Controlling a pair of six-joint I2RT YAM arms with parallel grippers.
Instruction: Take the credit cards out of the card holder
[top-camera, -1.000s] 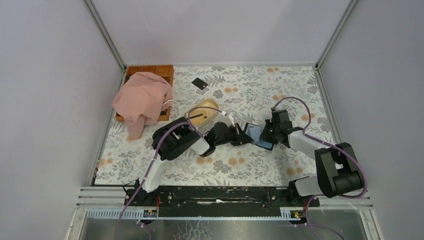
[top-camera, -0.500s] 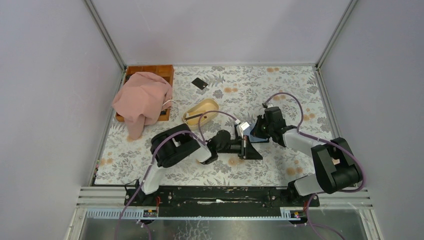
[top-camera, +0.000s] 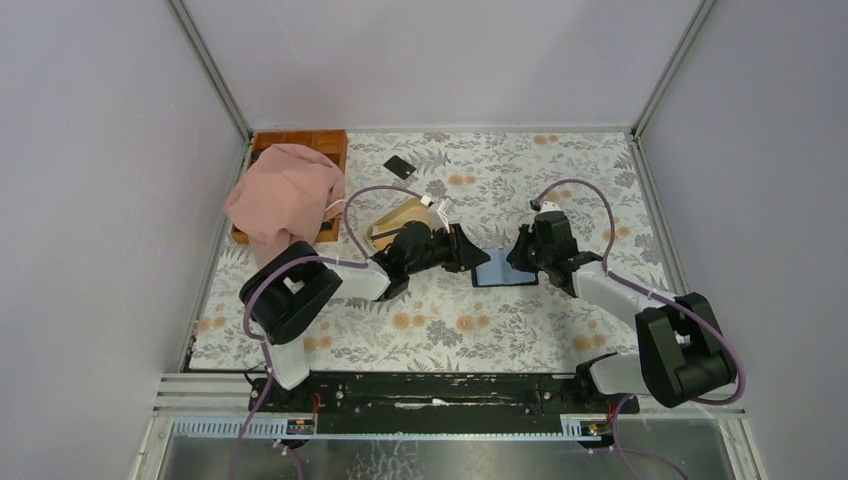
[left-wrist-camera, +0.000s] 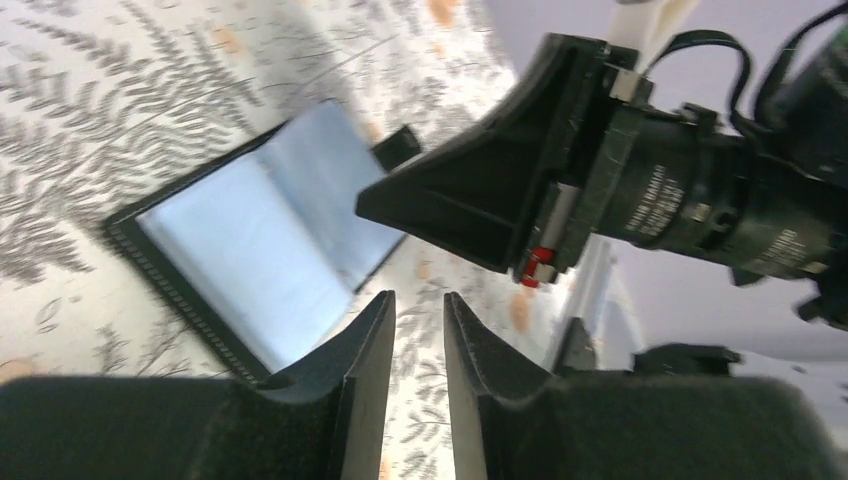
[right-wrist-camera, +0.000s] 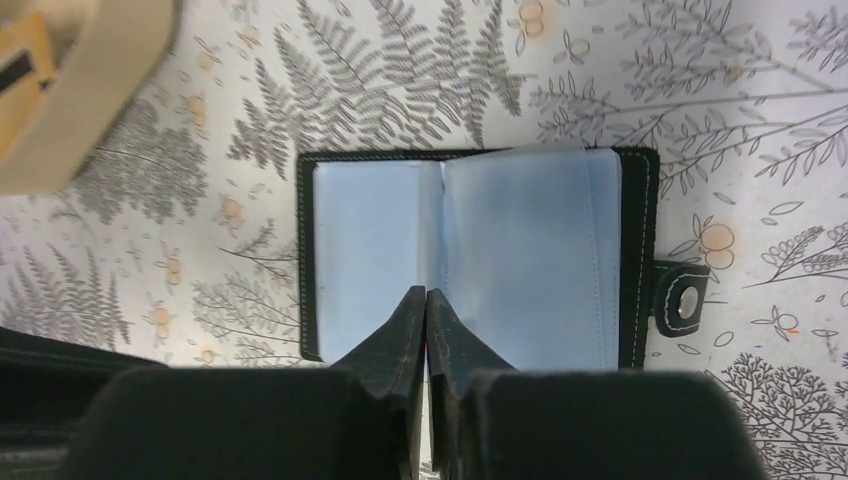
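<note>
The card holder (top-camera: 497, 267) lies open and flat on the table, blue-grey side up. It also shows in the left wrist view (left-wrist-camera: 260, 235) and the right wrist view (right-wrist-camera: 480, 255), its stud tab (right-wrist-camera: 682, 302) at the right. No card shows in its pockets. One black credit card (top-camera: 400, 167) lies at the far side of the table. My left gripper (top-camera: 464, 251) is just left of the holder, its jaws slightly apart and empty (left-wrist-camera: 418, 300). My right gripper (top-camera: 518, 259) is shut, its tips (right-wrist-camera: 427, 293) over the holder's middle fold, and shows in the left wrist view (left-wrist-camera: 365, 207).
A beige oval dish (top-camera: 418, 208) stands behind the left gripper with something dark inside; its rim shows in the right wrist view (right-wrist-camera: 90, 100). A wooden tray (top-camera: 300, 140) under a pink cloth (top-camera: 283, 198) stands at the far left. Walls close in the table.
The holder lay aslant between the grippers and now lies straight on the table. My left gripper swung from the near side round to the holder's left. My right gripper shifted a little.
</note>
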